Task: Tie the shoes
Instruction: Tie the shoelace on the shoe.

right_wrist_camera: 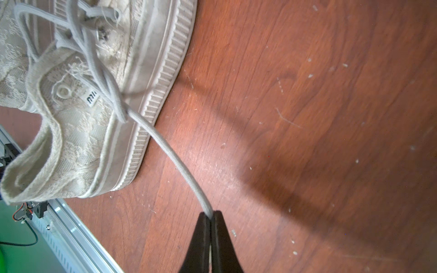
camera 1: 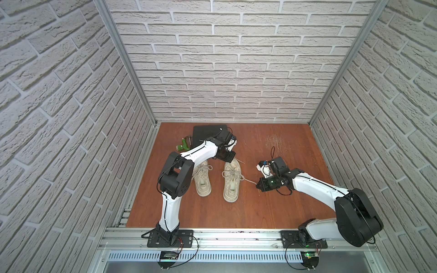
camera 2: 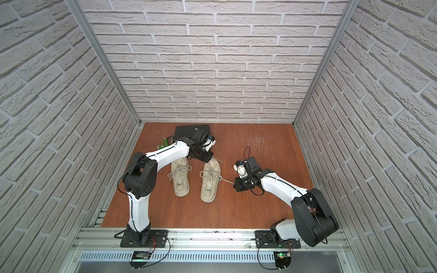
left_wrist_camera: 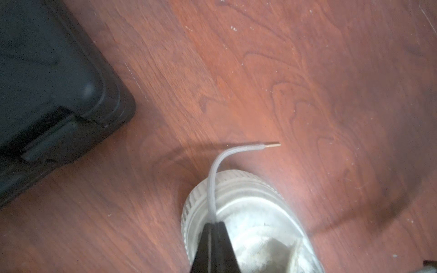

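Two off-white canvas shoes stand side by side mid-floor, toes toward the back wall: the left shoe and the right shoe. My left gripper hovers over the right shoe's toe, shut on a cream lace whose free tip curls past the toe. My right gripper sits low beside the same shoe, shut on its other lace end, which runs out from a crossing at the eyelets. The left shoe's laces lie in loops.
A black plastic case lies at the back, just behind my left wrist. A green tool rests to its left. Brick-patterned walls close in three sides, and an aluminium rail runs along the front edge.
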Available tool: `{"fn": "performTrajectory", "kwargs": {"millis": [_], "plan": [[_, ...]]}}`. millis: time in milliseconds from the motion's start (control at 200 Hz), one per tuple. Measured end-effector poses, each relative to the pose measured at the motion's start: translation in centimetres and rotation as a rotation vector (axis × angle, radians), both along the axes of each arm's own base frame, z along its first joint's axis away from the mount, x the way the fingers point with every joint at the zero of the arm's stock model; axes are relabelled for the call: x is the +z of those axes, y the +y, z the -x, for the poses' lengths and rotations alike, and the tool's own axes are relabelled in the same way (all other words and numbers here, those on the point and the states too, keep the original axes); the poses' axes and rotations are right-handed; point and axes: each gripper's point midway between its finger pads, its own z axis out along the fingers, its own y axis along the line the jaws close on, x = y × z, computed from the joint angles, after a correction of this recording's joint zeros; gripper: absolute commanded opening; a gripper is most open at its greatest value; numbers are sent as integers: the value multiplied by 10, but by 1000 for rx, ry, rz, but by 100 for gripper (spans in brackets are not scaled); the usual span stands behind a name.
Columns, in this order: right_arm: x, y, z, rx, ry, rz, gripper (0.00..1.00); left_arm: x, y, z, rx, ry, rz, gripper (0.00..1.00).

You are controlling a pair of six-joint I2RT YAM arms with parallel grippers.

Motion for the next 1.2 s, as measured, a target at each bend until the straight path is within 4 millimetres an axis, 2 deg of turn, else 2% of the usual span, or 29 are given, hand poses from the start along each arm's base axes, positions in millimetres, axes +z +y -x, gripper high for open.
{"fn": "performTrajectory", "kwargs": {"millis": [125, 265, 440, 540, 630, 845, 1015, 1200], "plan": [[8, 1, -6, -3, -28, -4, 3, 3, 1, 2, 0, -18, 16, 0], [28, 2, -20, -16, -99, -8, 3, 15, 15, 18, 18, -30, 49, 0], [51, -8, -32, -73, -194, 10, 3, 51, 48, 31, 103, -118, 108, 0], [60, -17, -37, -124, -229, 25, 2, 63, 71, 37, 171, -170, 125, 0], [60, -31, -37, -187, -244, 48, 3, 61, 94, 44, 244, -190, 119, 0], [44, -67, -31, -337, -227, 135, 3, 43, 143, 58, 391, -186, 71, 0], [40, -96, -28, -450, -243, 204, 2, 34, 167, 61, 471, -186, 53, 0], [32, -121, -29, -535, -222, 256, 2, 28, 184, 59, 530, -184, 50, 0]]}}
